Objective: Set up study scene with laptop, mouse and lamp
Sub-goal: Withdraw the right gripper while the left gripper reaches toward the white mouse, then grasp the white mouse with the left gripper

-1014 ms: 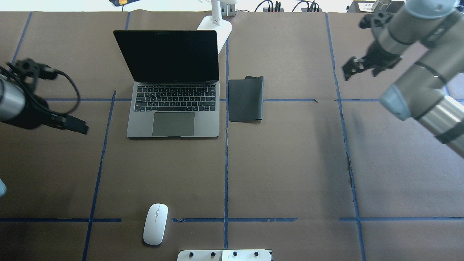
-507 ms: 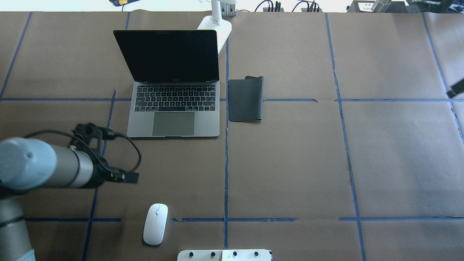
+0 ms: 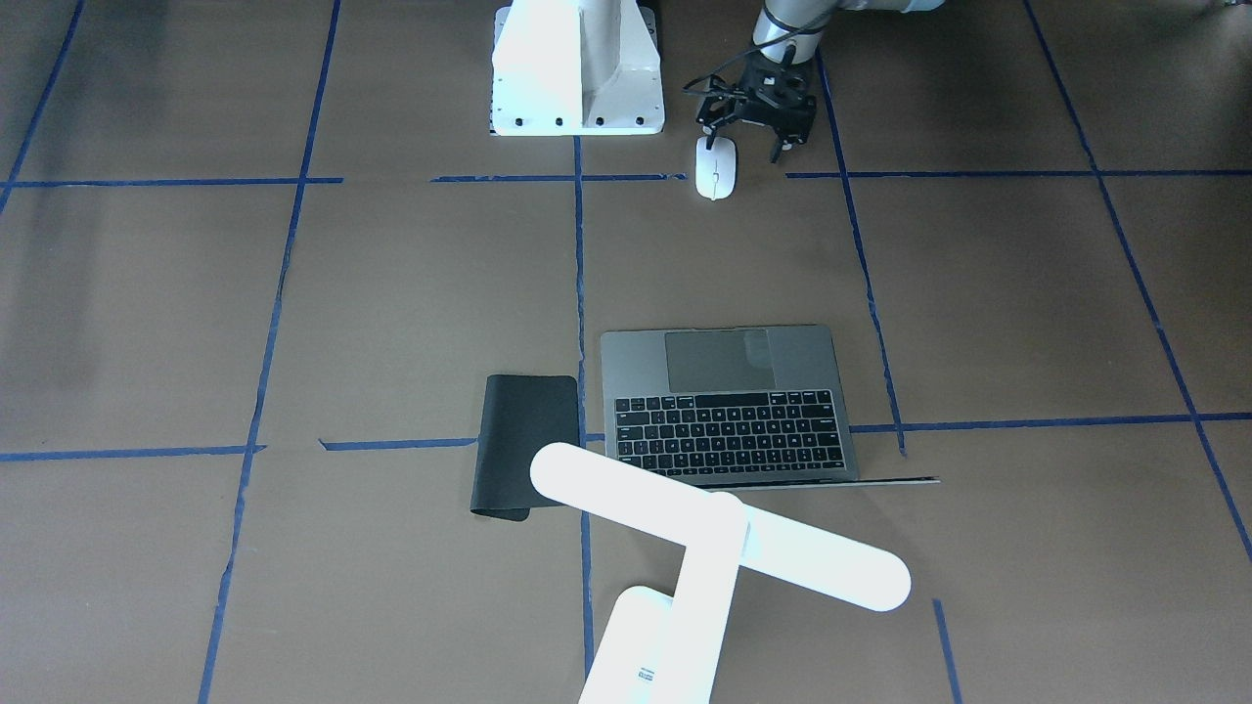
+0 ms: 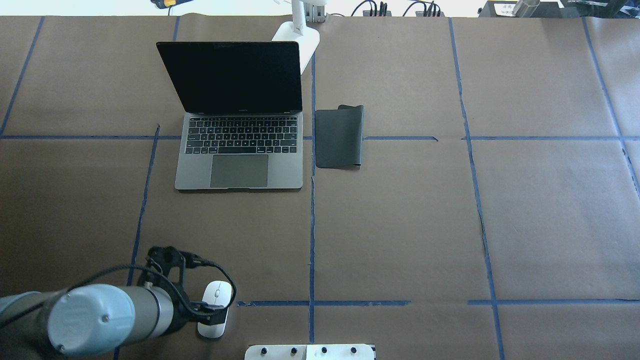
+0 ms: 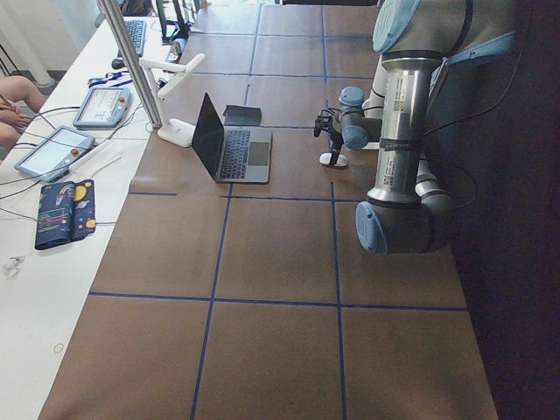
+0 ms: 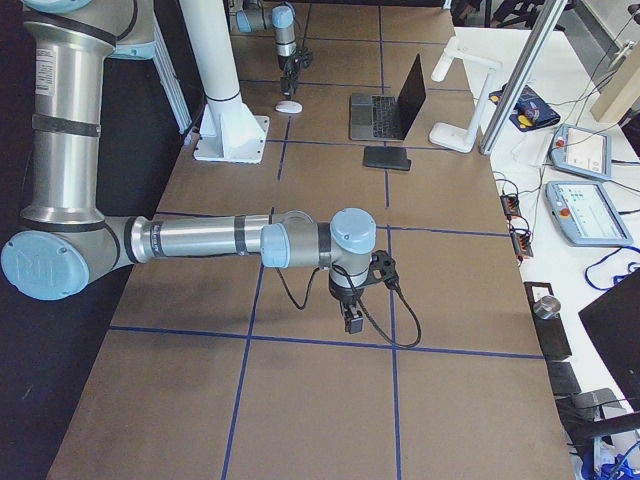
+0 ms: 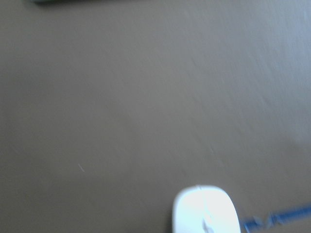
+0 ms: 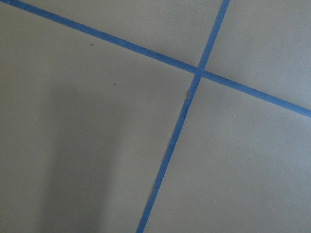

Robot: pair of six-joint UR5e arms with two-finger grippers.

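At the near left of the counter [image 4: 425,225], the left gripper [image 3: 743,143] hovers low at the mouse [image 4: 219,292]. From overhead it covers the mouse's near left flank. In the front-facing view its fingers stand spread apart, holding nothing, with the mouse just off one fingertip. The mouse is a glossy white oval with a thin grey centre line. It lies flat in a gap in the blue tape line [image 4: 325,303], well apart from the other task things. The left wrist view is blurred and catches only the mouse's rounded end at its lower edge.

Further out and a little to the right sits the laptop [image 4: 240,150]. It is slim and dark grey, with black keys and a large trackpad. Its lid is open and its screen is black. Just behind the lid's right corner stands the lamp [image 3: 721,528], bright white, with a long round-ended bar crossing a straight arm in a T.

Just right of the laptop lies a black mat [image 4: 339,137], one far corner curled. The white bolted pedestal block [image 3: 577,68] sits at the near edge, right of the mouse.

There is one laptop, one mouse, one lamp and one mat.

Far to the right, the right gripper [image 6: 353,322] points down over the tape. It shows only in the side view, so whether its fingers are open or closed cannot be told.
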